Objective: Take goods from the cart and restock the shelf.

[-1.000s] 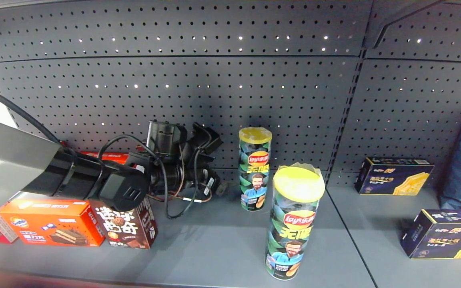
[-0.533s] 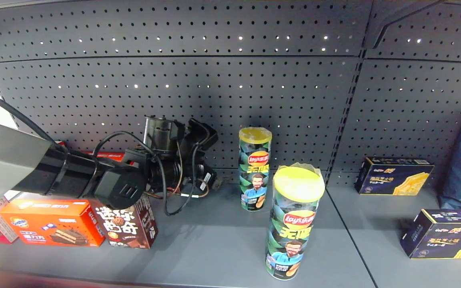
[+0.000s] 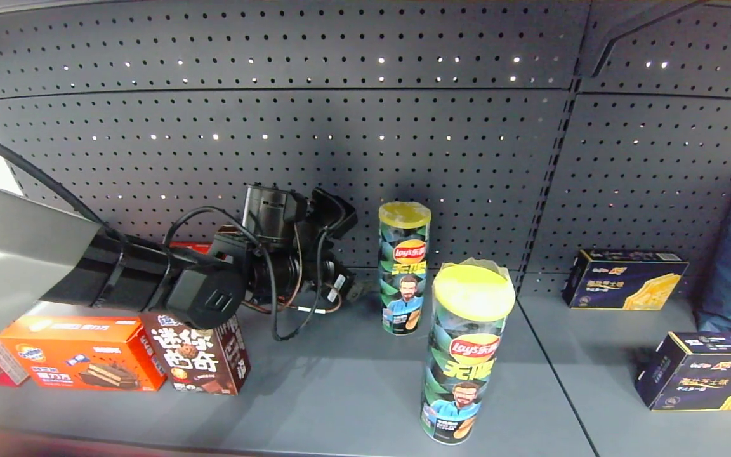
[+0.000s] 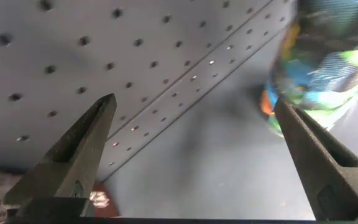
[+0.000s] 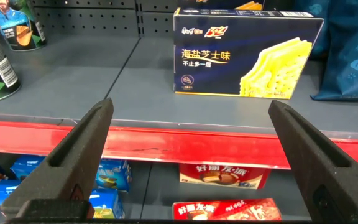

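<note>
Shelf point(image 3: 340, 400) restock: my left fingers point(image 4: 79, 149) are spread wide with nothing between them. The left gripper point(image 4: 194, 102) sits low over the shelf board near the pegboard back point(image 3: 276, 127), just beside the rear chips can point(image 3: 404, 266) but apart from it. The front chips can point(image 3: 467, 352) stands upright nearer the shelf edge. An orange box point(image 3: 80, 352) and a brown box point(image 3: 197, 355) lie under my left arm. My right fingers point(image 5: 73, 162) are also wide and empty. The right gripper point(image 5: 190, 104) is out in front of the red shelf edge point(image 5: 185, 146), facing a dark blue box point(image 5: 247, 53).
</note>
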